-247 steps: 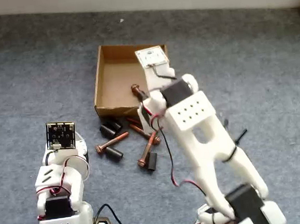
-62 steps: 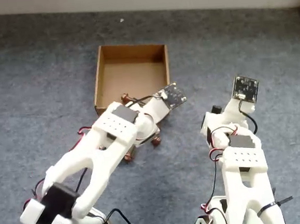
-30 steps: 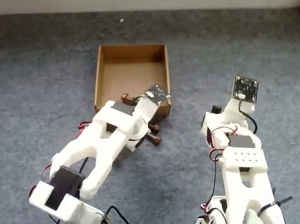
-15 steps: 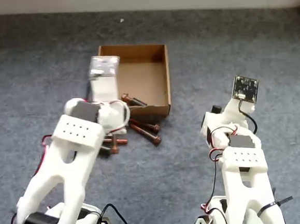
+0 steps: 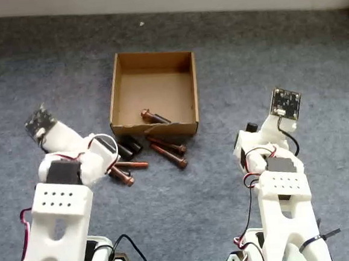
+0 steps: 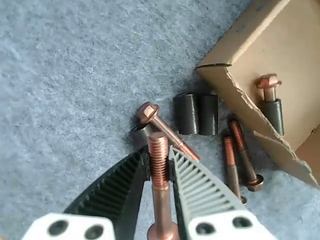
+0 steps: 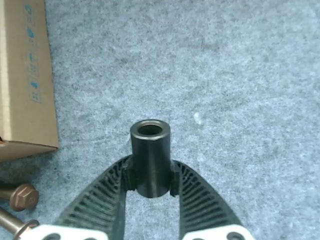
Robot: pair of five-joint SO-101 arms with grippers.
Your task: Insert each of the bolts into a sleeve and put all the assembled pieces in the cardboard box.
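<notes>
Left end effector (image 6: 159, 154): pinching a copper bolt (image 6: 161, 192) near its threaded end; it is at 8 o'clock from the cardboard box (image 5: 153, 87) in the high view.
Right end effector (image 7: 150, 167): pinching a black sleeve (image 7: 150, 150), its open bore in sight; at 4 o'clock from the box.
Cardboard box: holds one assembled piece (image 5: 154, 116) beside its near wall.
Loose parts: three loose sleeves (image 5: 129, 148) and three loose bolts (image 5: 169, 152) on the grey desk (image 5: 277, 50), at 6 o'clock, just outside the box.
</notes>
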